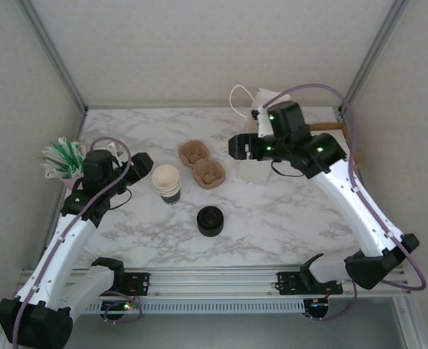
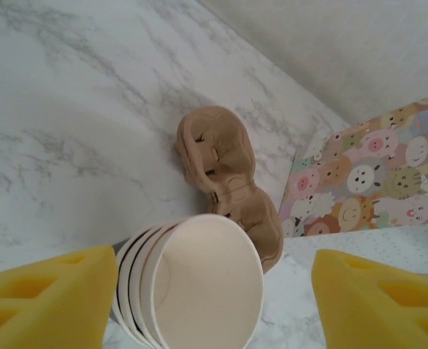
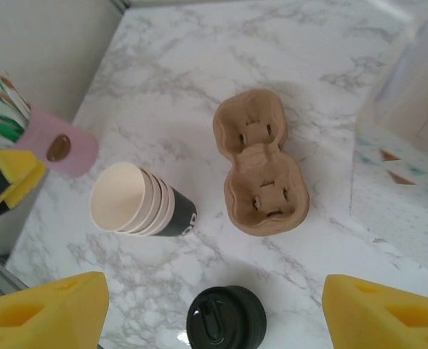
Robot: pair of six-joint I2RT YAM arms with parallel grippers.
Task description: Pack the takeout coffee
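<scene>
A marble table (image 1: 293, 211) seen from above, with two robot arms reaching in from its near edge.

Left of centre stands a stack of cups (image 1: 167, 185), nested and lidless, cream inside with a dark outer wall. It is upright, mouth up, long axis vertical. The right wrist view shows a small white mark on the dark wall, too small to read.

Near the stack, toward the near edge and to the right, sits a low black pile of lids (image 1: 210, 221), lying flat with the sip hole on top. The right wrist view cuts off its lower edge. Whether a cup sits under it cannot be told.

Beyond both lies a brown pulp carrier (image 1: 202, 163) with two wells. Its long axis runs from far-left to near-right.

The left gripper (image 2: 215, 291) has its yellow pads (image 2: 46, 294) spread wide above and to the left of the stack's mouth. Both pads stand clear of the rim, and nothing is gripped.

The right gripper (image 3: 214, 309) hangs above the table, jaws wide, holding nothing. Its arm hides much of a white bag (image 1: 253, 173).

A panel (image 2: 366, 182) printed with cartoon animal faces is cut off by the frame. At far left, a pink holder (image 3: 62, 149) of green-and-white straws (image 1: 62, 153) is partly cut off in the right wrist view.
</scene>
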